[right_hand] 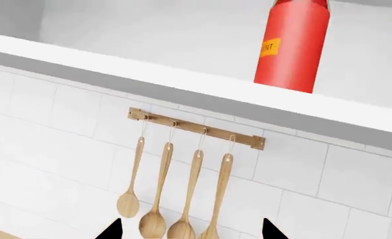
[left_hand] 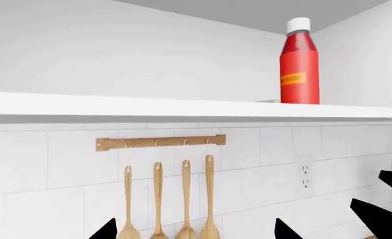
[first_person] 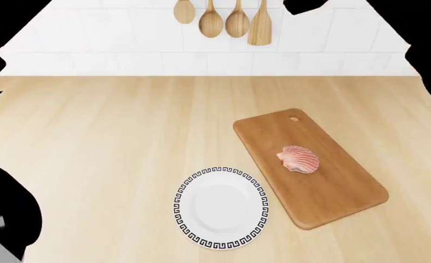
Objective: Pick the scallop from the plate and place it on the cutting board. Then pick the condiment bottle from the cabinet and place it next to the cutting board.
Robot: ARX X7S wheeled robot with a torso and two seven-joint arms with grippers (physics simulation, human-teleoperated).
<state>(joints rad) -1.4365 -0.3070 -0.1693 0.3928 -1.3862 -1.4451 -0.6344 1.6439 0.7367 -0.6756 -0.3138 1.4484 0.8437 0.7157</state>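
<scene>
The pink-and-white scallop lies on the brown cutting board, to the right of the empty Greek-key plate. The red condiment bottle with its orange label stands upright on the white cabinet shelf. The right wrist view shows the same bottle closer. My left gripper and right gripper are both raised in front of the tiled wall below the shelf. Both are open, with nothing between their fingertips. In the head view only dark arm parts show at the edges.
Several wooden spoons hang from a wooden rail under the shelf, directly ahead of both grippers. A wall outlet sits to one side. Black parts of the other arm show in the left wrist view. The pale wooden countertop lies below.
</scene>
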